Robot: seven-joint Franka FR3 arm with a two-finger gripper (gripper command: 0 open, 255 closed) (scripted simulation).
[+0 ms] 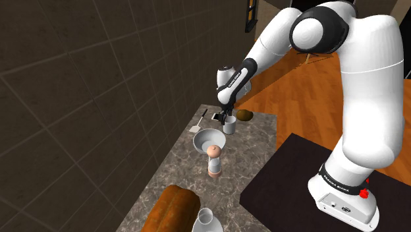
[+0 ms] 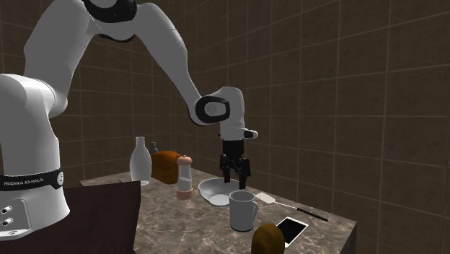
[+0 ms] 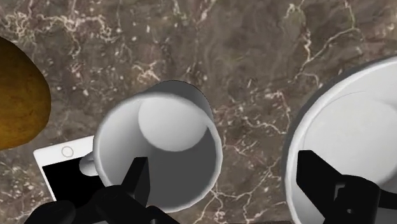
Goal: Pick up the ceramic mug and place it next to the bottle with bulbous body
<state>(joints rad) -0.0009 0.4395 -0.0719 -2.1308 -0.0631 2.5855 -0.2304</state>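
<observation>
Brown marbled counter [image 1: 258,140] against a dark tiled wall. White mug [image 2: 242,210] upright near the counter's far end as the shoulder view has it, mouth up, handle turned toward a phone [image 2: 291,230] that lies flat just beside it. Gripper [image 2: 235,175] hangs straight down just above the mug, not touching it. Fingers [image 3: 137,181] stand wide apart with nothing between them clamped: wrist view puts one over the mug's open mouth, the other over the rim of a white bowl [image 3: 347,140], and the mug wall nearest the bowl lies in the gap. Bowl sits close beside the mug, apart from it. A round brown fruit-like lump [image 2: 268,239] on the mug's other side, near the phone. White spatula [image 2: 264,197] lies flat by the bowl. Past the bowl, a small shaker [image 1: 214,160] with a pale top, upright. Farther along, a brown loaf [image 1: 172,207] and the white bottle [image 1: 205,221] with a round body and narrow neck, upright, just beside the loaf. Mug and bottle well apart, with bowl and shaker between them.
</observation>
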